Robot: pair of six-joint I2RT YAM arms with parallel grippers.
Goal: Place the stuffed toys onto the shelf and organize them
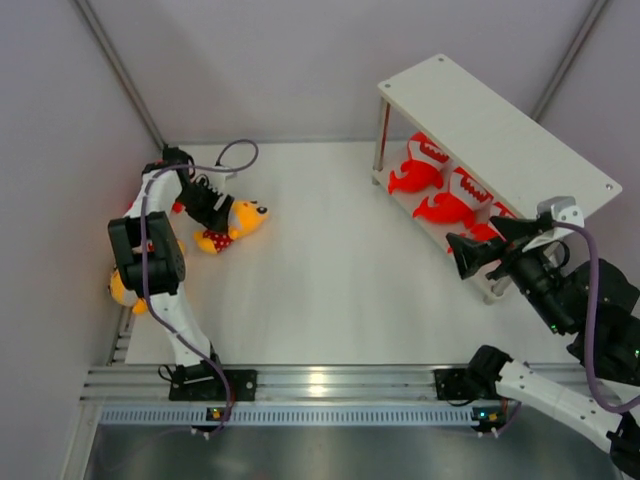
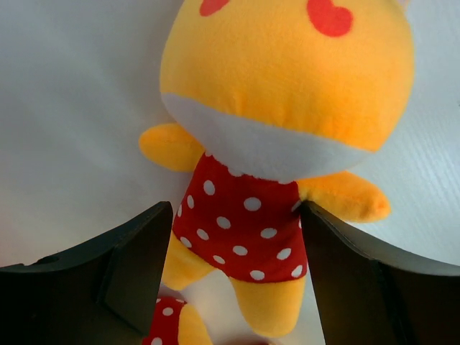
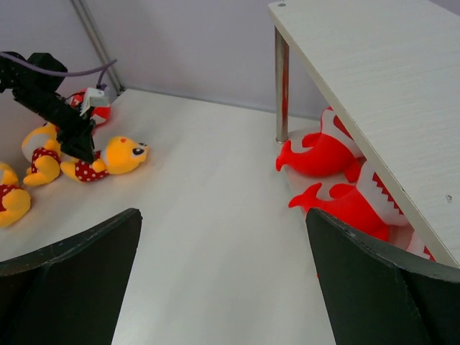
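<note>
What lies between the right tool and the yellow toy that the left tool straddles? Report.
Only bare table, from right tool to yellow toy; the top external view shows it.

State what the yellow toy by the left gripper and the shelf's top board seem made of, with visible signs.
Yellow toy: plush fabric, matte; fuzzy nap and soft rounded seams. Shelf's top board: probably laminated wood, pale and matte; faint streaky grain shows.
</note>
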